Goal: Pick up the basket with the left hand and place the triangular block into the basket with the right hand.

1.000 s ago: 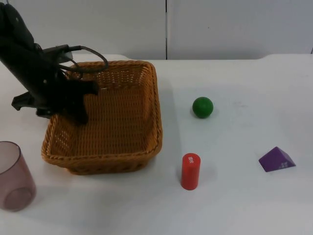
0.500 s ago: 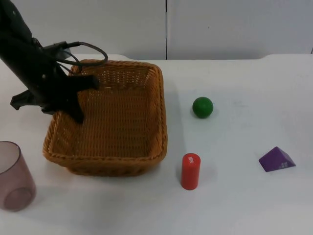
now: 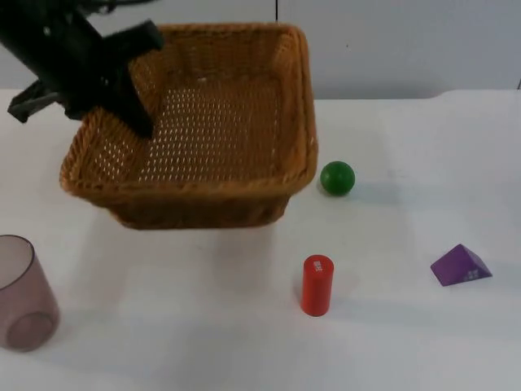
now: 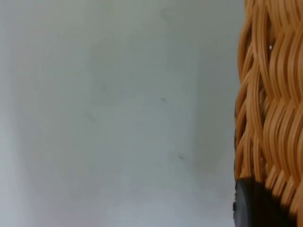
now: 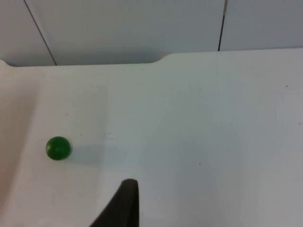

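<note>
The woven wicker basket (image 3: pixel 203 204) hangs in the air above the table's back left, tilted, with its shadow on the table beneath it. My left gripper (image 3: pixel 134 120) is shut on the basket's left rim, one finger reaching down inside. In the left wrist view the basket's weave (image 4: pixel 270 118) stands right against a black fingertip (image 4: pixel 255 203). The purple triangular block (image 3: pixel 461 265) lies alone on the table at the front right. My right gripper (image 5: pixel 124 208) waits off to the right, well away from the block.
A green ball (image 3: pixel 337 177) (image 5: pixel 58 148) rests just right of the basket. A red cylinder (image 3: pixel 317 284) stands upright at front centre. A translucent pinkish cup (image 3: pixel 20 293) stands at the front left edge. The grey partition wall (image 3: pixel 391 41) closes off the back.
My left gripper has lifted the basket off the table, up and toward the back, and the basket now hangs tilted in the air. The block, ball, cylinder and cup have not moved.
</note>
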`<move>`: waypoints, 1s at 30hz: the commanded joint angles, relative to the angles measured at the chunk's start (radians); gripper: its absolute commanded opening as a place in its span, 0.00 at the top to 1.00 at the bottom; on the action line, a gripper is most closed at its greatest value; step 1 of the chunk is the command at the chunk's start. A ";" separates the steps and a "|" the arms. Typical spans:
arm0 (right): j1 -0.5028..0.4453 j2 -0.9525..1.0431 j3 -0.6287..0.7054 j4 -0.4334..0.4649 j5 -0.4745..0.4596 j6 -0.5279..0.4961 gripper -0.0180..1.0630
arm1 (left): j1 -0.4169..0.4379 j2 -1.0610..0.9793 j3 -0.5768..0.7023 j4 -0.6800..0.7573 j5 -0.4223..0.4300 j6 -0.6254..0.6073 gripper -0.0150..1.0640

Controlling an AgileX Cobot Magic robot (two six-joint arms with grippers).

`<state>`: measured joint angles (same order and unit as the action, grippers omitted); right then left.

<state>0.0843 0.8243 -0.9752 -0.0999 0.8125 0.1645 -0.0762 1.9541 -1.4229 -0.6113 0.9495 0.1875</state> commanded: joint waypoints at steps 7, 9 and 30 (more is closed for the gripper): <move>0.000 -0.003 -0.006 -0.002 -0.032 -0.023 0.01 | -0.003 -0.174 0.136 -0.003 -0.027 -0.097 0.99; 0.000 -0.003 -0.006 -0.002 -0.030 -0.027 0.01 | -0.014 -0.205 0.143 0.043 -0.013 -0.117 0.99; 0.000 0.203 0.082 0.189 -0.074 -0.566 0.01 | -0.167 -0.274 0.143 0.080 0.023 -0.169 0.99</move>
<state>0.0843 0.9558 -0.9110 0.0799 0.7979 -0.3051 -0.2384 1.6951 -1.2777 -0.5180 0.9753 0.0299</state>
